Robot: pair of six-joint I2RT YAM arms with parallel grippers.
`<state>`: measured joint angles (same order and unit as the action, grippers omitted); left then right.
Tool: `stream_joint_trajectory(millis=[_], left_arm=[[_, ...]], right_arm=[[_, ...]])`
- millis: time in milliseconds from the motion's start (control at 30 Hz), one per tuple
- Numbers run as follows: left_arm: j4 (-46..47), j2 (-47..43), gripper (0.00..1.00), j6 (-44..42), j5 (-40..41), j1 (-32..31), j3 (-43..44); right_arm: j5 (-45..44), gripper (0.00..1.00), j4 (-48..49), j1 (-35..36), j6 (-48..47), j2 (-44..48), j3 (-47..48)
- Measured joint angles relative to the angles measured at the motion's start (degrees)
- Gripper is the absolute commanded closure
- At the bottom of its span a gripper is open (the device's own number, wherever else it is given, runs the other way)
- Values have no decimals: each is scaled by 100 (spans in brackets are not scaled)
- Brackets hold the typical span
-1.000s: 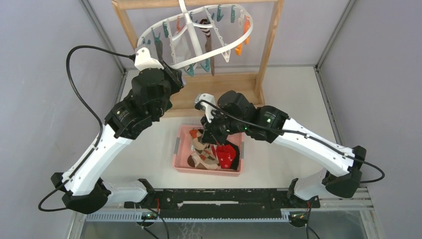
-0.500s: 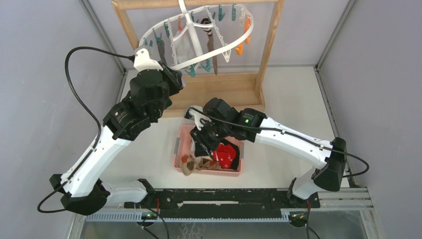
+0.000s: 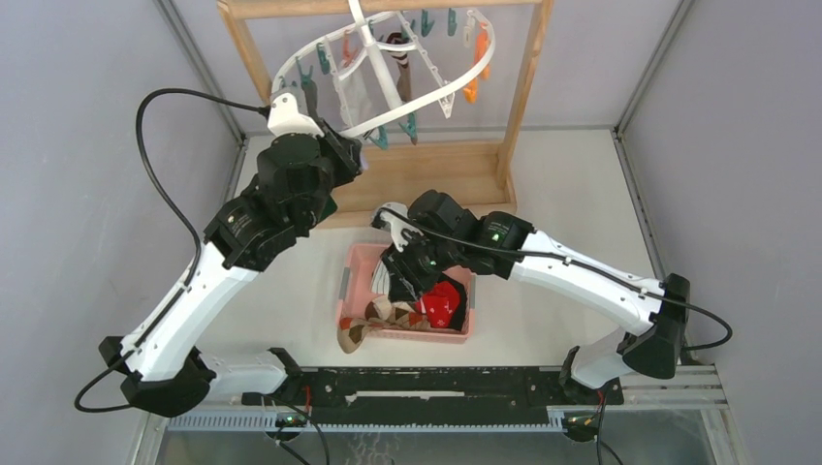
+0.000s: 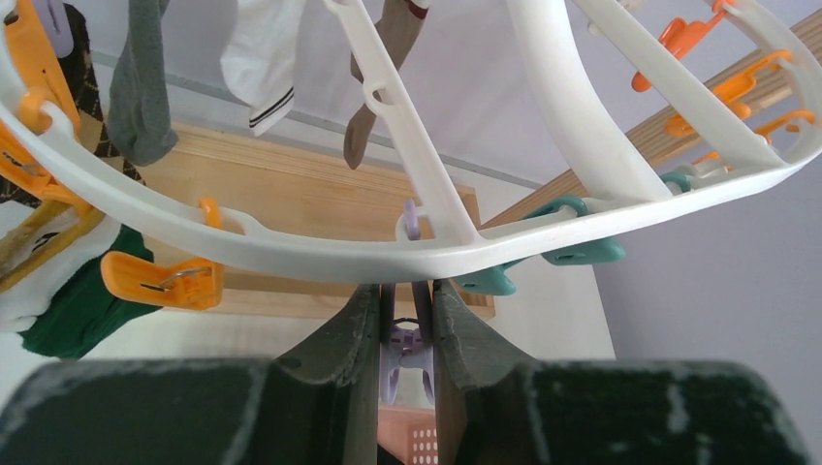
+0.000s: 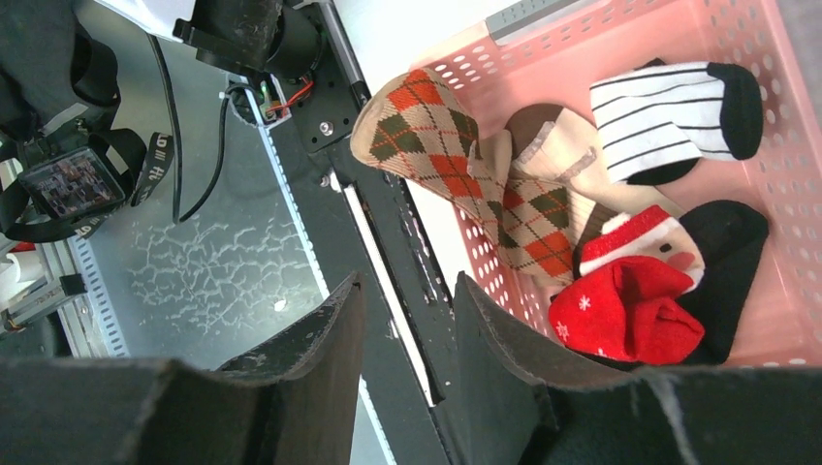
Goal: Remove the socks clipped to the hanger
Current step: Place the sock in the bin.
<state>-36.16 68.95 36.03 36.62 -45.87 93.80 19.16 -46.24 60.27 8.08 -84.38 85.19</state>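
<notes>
**Kid:** What did your right end effector (image 5: 407, 286) just do?

**Robot:** It let go. Its two fingers are partly open now, with nothing between them. The argyle sock (image 5: 426, 126) it held a moment ago has dropped. Now it flops over the near rim of the pink basket (image 5: 785, 252), half in and half out.

**Kid:** So that sock is done?

**Robot:** I think so, but it could slide off onto the surface (image 3: 572, 174). It is soft and floppy, like the red sock (image 5: 625, 310) and the stripy sock (image 5: 669, 121) beside it.

**Kid:** And your other arm?

**Robot:** My left end effector (image 4: 407, 295) is pinching a purple clip (image 4: 407, 354) under the hanger (image 4: 320, 257). The hanger is hard, smooth white plastic, bent round like a ring. A grey sock (image 4: 141, 87), a white sock (image 4: 262, 58) and a brown sock (image 4: 383, 77) hang from it, so there is more to take down.
</notes>
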Motion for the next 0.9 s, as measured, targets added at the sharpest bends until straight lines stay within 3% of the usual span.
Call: stream_joint_trajectory(millis=[467,700,900], left_arm=[[-177,634,75,17,-409,17,468],[-382,1008,60,2,-782,15,861],[-629,1167,55,-37,-944,15,1080]], right_arm=[[87,55,17,24,22,164,-531],[87,54,181,142,20,81,-531],[107,54,376,203,-2,-225,-531]])
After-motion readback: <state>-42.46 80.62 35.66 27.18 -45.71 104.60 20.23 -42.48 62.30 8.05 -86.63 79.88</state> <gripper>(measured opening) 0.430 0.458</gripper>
